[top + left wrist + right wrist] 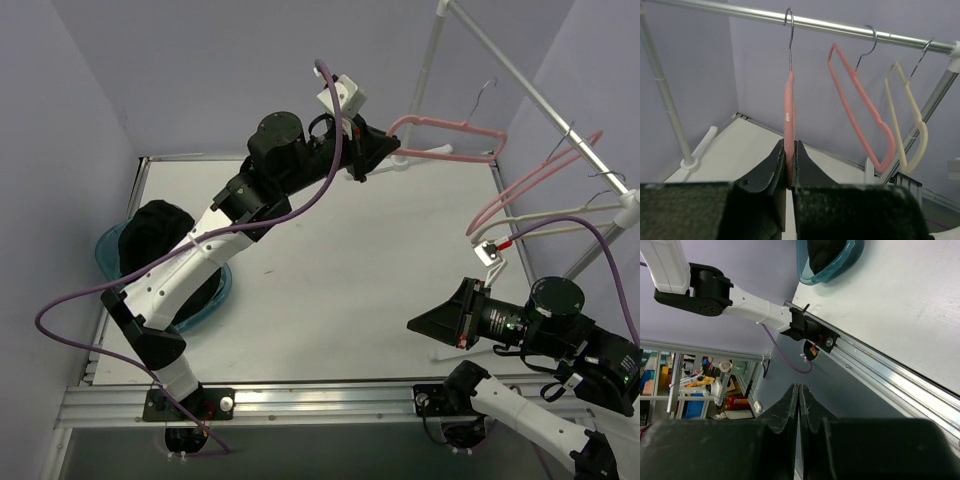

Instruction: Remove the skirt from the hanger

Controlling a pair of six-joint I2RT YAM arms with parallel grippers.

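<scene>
Pink hanger [788,107], hook not yet on rail [840,25]: pinched by left jaws; bring the hook onto the rail, then release gently. Right jaws pressed together, empty, well below rail. Skirt [150,232] seemingly off, in basin [104,258].

Shiny metal rail [840,25], matt pink hanger [788,110], glossy teal plastic basin [104,252], black cloth skirt [150,232]

The first hanger [789,107] is salmon pink with a small white fleck. The second hanger [866,102] is the same pink, and the third hanger [926,137] is cream. The rail [840,24] is plain silver. The skirt [150,230] is black, the basin [103,255] translucent teal, the table [350,270] white, the walls [200,70] pale lilac and the cable [320,70] purple.
</scene>
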